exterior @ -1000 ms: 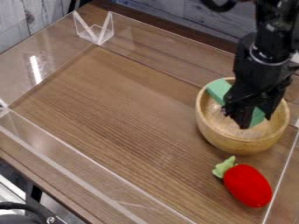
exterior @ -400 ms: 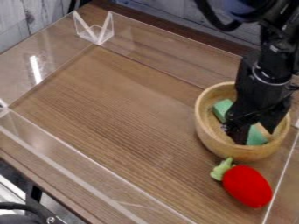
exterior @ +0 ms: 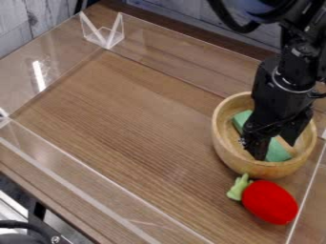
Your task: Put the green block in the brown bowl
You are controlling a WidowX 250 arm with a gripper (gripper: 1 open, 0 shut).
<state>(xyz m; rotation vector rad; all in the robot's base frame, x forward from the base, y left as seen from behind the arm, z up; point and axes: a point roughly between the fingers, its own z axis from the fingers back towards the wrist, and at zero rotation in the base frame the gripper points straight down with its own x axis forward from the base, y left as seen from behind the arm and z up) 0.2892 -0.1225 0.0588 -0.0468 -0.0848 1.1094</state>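
At the right of the frame, the gripper (exterior: 272, 134) is hanging with fingers spread inside the brown bowl (exterior: 237, 151), where the green block (exterior: 246, 120) is lying, above the strawberry toy (exterior: 268, 201).

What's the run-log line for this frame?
gripper: open, pointing down into brown bowl | green block: in bowl, not held | strawberry toy: on table beside bowl

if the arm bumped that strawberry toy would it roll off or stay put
The strawberry toy would probably roll or wobble: its red body looks rounded with no flat base. The green leaves jutting from one end may stop it after a short turn. It lies on smooth wood tabletop, so it could slide too.
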